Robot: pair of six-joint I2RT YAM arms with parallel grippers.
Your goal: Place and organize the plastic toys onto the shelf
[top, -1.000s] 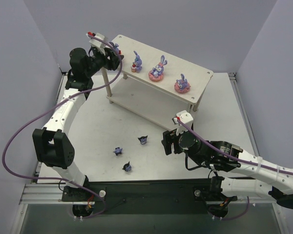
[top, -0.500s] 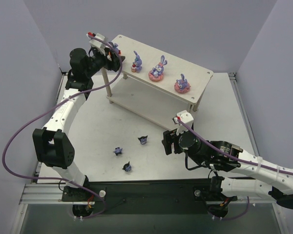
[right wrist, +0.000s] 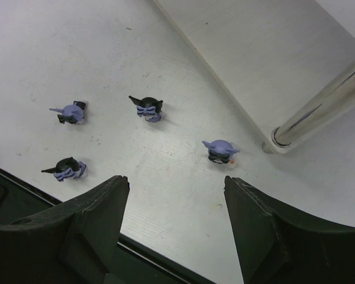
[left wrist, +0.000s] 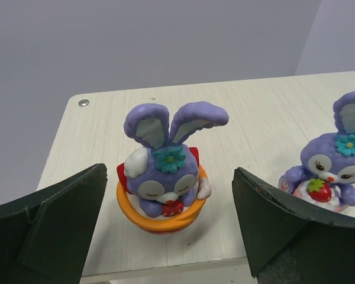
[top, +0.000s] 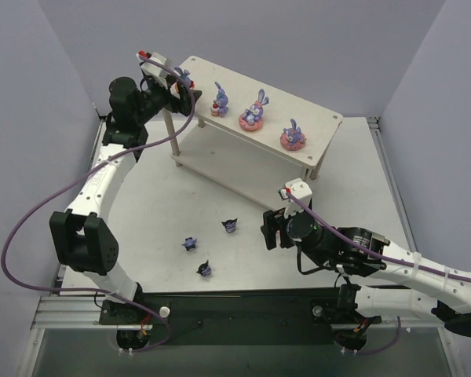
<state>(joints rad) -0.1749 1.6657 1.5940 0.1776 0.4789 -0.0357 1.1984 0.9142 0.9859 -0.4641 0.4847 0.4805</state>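
The left gripper (left wrist: 168, 177) has spread wide, freeing the orange-based rabbit (left wrist: 163, 183) near the shelf's (left wrist: 254, 112) left corner. It should retreat straight back without clipping the rabbit. The right gripper (right wrist: 176, 183) hangs open.

A: what did the right gripper (right wrist: 176, 186) have under it?
B: jaws were wide apart lol. Spread apart on the table (right wrist: 77, 47) sat the left blue toy (right wrist: 71, 112), middle toy (right wrist: 147, 108), lower-left toy (right wrist: 65, 168), and right toy (right wrist: 220, 150) near the shelf leg (right wrist: 316, 106).
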